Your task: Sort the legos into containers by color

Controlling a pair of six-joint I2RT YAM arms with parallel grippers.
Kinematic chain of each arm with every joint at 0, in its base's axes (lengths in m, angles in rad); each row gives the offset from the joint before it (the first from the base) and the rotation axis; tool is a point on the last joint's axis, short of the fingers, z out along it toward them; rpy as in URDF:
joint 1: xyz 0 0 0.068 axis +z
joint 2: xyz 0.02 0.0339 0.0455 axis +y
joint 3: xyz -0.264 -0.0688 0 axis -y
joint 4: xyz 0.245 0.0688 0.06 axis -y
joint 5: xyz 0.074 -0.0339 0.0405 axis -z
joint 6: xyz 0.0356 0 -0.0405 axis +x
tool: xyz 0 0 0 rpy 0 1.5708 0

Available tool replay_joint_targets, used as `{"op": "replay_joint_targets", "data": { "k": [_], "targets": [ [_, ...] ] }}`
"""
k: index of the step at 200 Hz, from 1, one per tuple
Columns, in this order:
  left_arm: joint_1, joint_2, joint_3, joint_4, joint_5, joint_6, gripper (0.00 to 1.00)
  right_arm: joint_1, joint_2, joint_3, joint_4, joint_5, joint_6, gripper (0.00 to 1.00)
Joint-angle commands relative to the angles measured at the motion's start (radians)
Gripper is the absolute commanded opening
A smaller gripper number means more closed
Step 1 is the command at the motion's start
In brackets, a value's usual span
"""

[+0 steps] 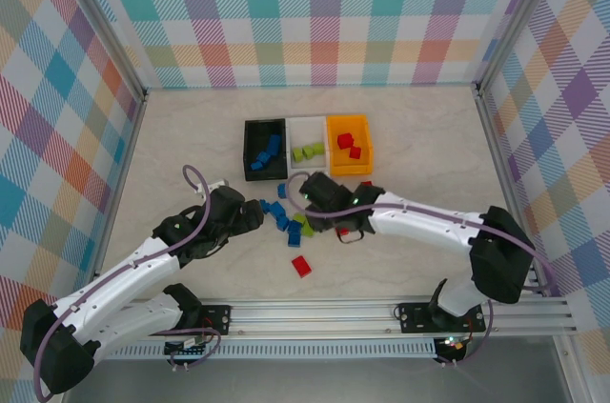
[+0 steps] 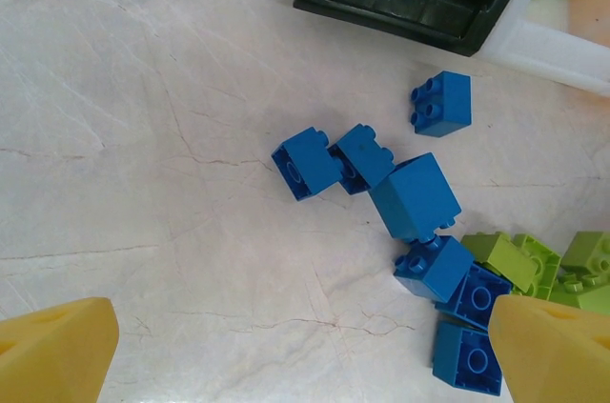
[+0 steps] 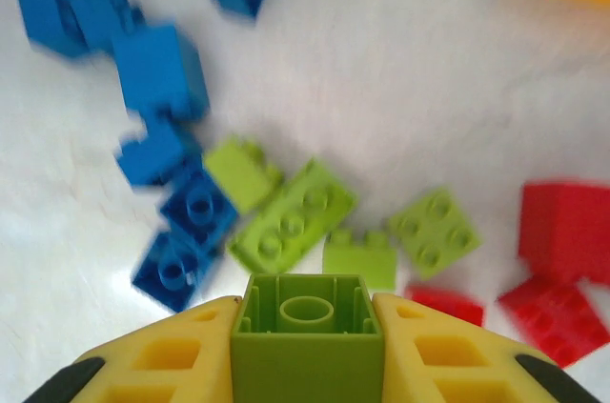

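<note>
1. Right gripper pinches a lime green lego; loose green legos lie just ahead, red legos ahead-right.
2. Left gripper is spread wide; blue legos lie just ahead, black bin farther beyond.

Three small rectangular plastic bins: one black, one white, one orange. Loose on the bench: seven blue plastic blocks, four lime green blocks.
</note>
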Motion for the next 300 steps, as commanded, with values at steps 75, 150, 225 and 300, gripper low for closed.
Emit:
{"op": "replay_joint_targets", "data": {
  "k": [75,150,225,300],
  "targets": [
    [-0.006,-0.007,-0.03,-0.004,0.112,0.038,1.0,-0.267,0.56,0.683,-0.027,-0.045,-0.137,0.34],
    [-0.013,0.054,-0.062,0.05,0.206,0.064,1.0,-0.304,0.651,0.823,-0.031,-0.096,-0.117,0.63],
    [-0.183,0.382,0.086,0.068,0.175,0.137,0.93,-0.281,0.192,0.305,0.125,-0.13,-0.074,0.69],
    [-0.291,0.734,0.267,0.033,0.07,0.155,0.79,-0.281,-0.106,-0.016,0.163,-0.095,-0.038,0.69]
  ]
}}
